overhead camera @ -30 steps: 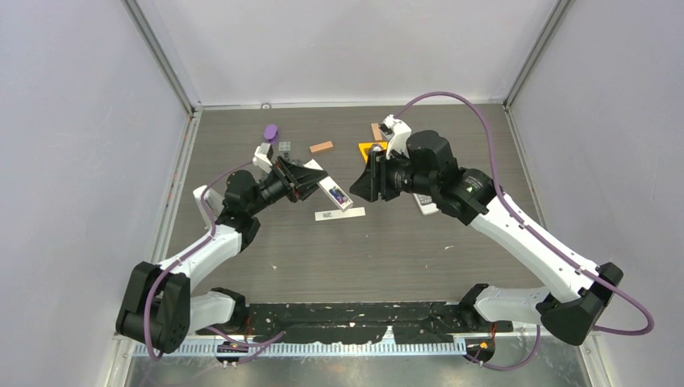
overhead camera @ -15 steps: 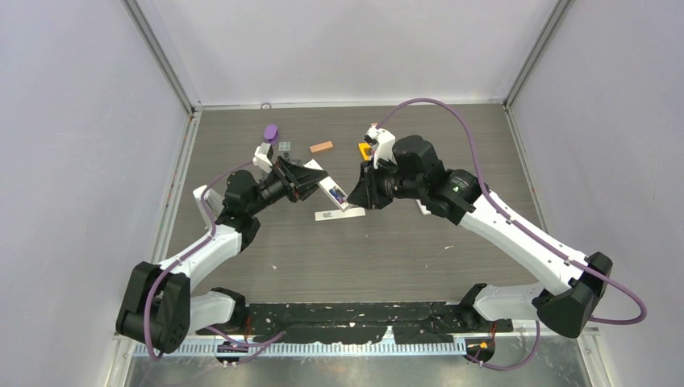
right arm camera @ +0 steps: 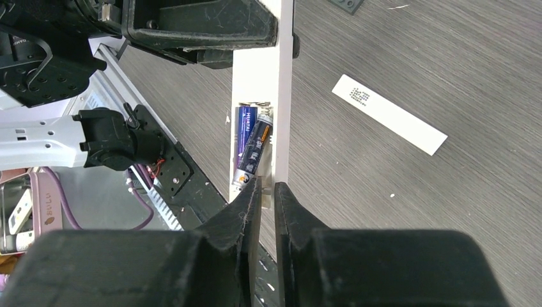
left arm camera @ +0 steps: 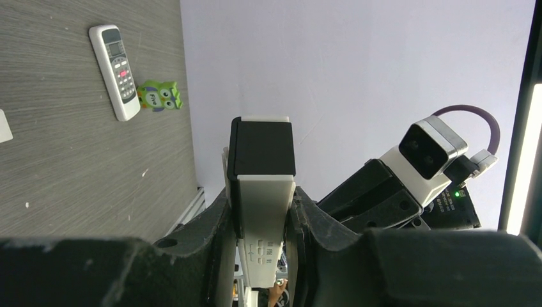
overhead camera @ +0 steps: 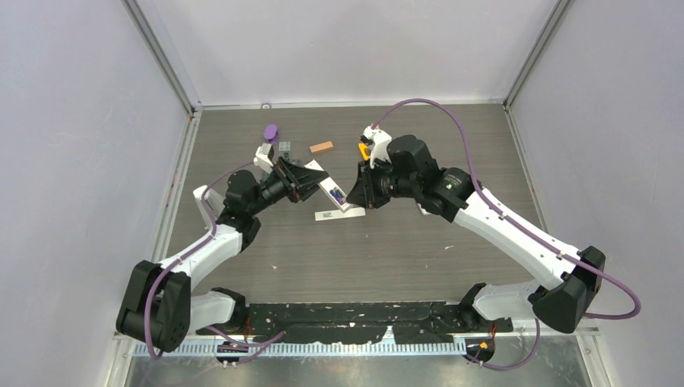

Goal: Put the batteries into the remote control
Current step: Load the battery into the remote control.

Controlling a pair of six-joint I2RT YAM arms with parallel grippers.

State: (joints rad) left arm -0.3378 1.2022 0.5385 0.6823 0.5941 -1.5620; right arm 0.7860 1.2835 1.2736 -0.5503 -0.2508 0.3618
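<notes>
Over the grey table (overhead camera: 403, 242), the left gripper (left arm camera: 261, 208) clamps the white remote control (right arm camera: 259, 77) and holds it raised, battery compartment open. The right gripper (right arm camera: 265, 188) has its fingers nearly together at the near end of a tilted dark battery (right arm camera: 252, 157); whether they pinch it I cannot tell. A blue-purple battery (right arm camera: 245, 128) lies seated beside it in that compartment

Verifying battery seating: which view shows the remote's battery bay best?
Right wrist: the open bay faces it, blue battery inside, dark battery tilted. Top external shows it tiny; left wrist sees only the remote's end.
</notes>
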